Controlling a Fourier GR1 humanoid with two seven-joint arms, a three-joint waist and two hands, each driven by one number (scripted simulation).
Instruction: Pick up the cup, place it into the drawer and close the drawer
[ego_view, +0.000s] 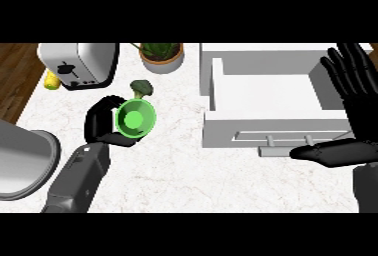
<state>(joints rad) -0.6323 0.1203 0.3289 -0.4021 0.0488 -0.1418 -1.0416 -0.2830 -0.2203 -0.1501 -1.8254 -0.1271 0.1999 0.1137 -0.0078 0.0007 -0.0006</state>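
Green cup (135, 118) is sitting in my left hand (102, 125), tipped on its side so that its mouth is facing up at me; my fingers and thumb are curling round its wall. The cup is showing over the marble counter (177, 165), left of centre, just below the broccoli (142, 88) and well apart from the drawer (269, 97). Whether it is clear of the counter top I cannot tell from this steep view.

The drawer is standing pulled out at the right, white, with its bar handle (289, 138) on the front facing me. My right hand (353, 107) is resting at the right edge beside the drawer, fingers straight, spread and pointing up, holding nothing.

Judgement: I am working in the pick-up step, with the grasp made and the carry not yet begun. Placing and closing are both left to do.

Next move, as I am reading it: lifting the cup, carrying it rightward across the counter, clearing the drawer's left wall, then lowering it inside before letting go. I am watching for the rim catching on that wall. Closing is calling for a push on the front, likely from the right hand, which is nearest.
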